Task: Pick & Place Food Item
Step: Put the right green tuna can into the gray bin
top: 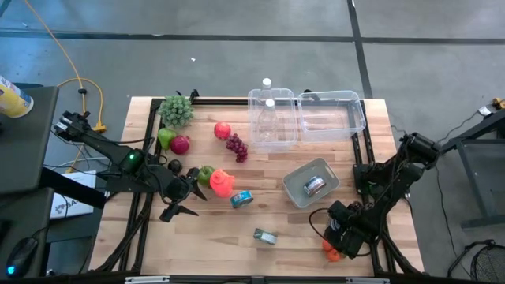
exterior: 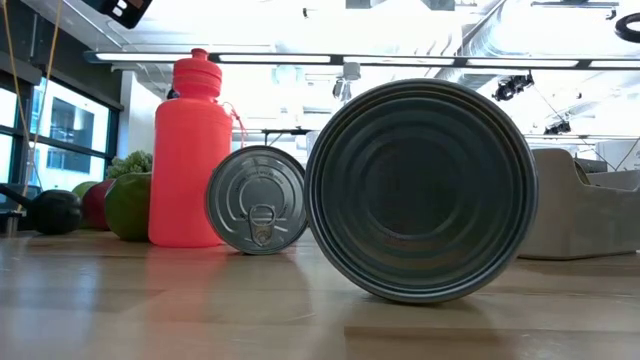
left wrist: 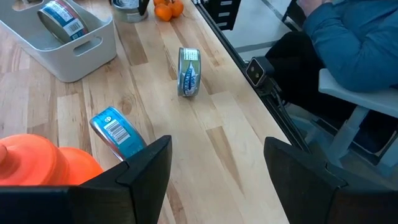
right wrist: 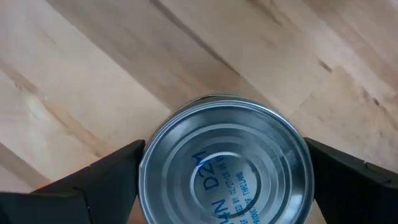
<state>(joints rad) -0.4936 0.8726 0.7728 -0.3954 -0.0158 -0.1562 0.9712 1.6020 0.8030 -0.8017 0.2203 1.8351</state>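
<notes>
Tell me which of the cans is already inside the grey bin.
The can lying in the grey bin, right of centre. The blue-labelled can beside the orange bottle and the can nearer the front edge lie on bare wood.

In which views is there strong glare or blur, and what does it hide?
Low view: bright ceiling lights wash out the room behind the red bottle, and the nearest can looms large. Right wrist view: the can fills the lower middle of the frame, with the dark fingers soft at the edges. High view: evenly lit, no strong glare.
</notes>
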